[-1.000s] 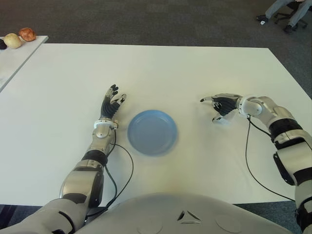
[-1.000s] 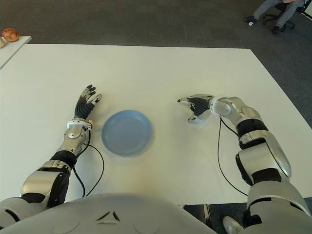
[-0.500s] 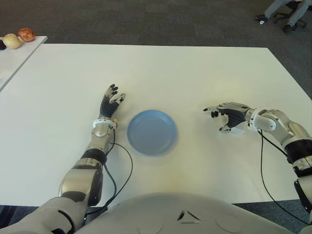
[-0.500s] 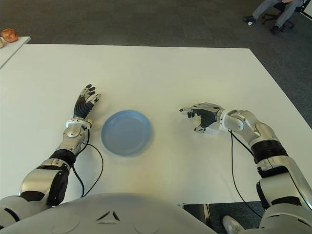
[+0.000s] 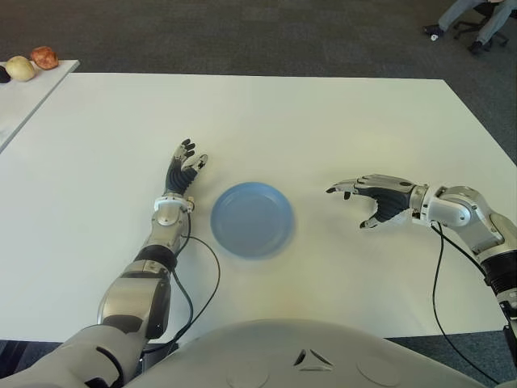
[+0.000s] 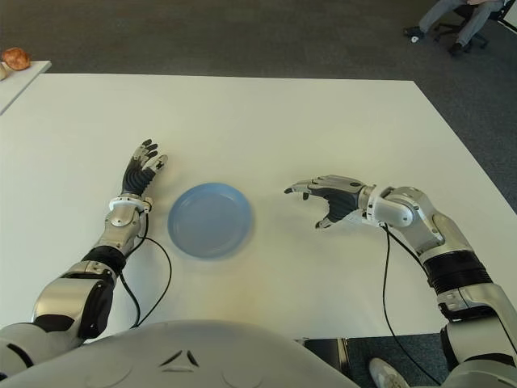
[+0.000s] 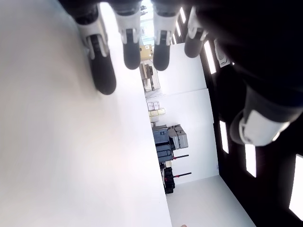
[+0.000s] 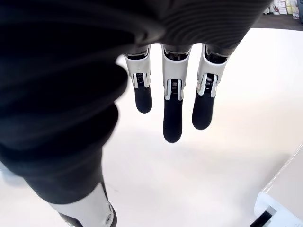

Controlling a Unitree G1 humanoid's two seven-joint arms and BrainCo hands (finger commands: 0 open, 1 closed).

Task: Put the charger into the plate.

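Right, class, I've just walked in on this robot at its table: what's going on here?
The robot's right hand is held over the white table to the right of the blue plate, with its fingers spread and holding nothing. The plate is empty. A small white block, possibly the charger, shows only at the edge of the right wrist view. The left hand shows open and idle on the plate's left.
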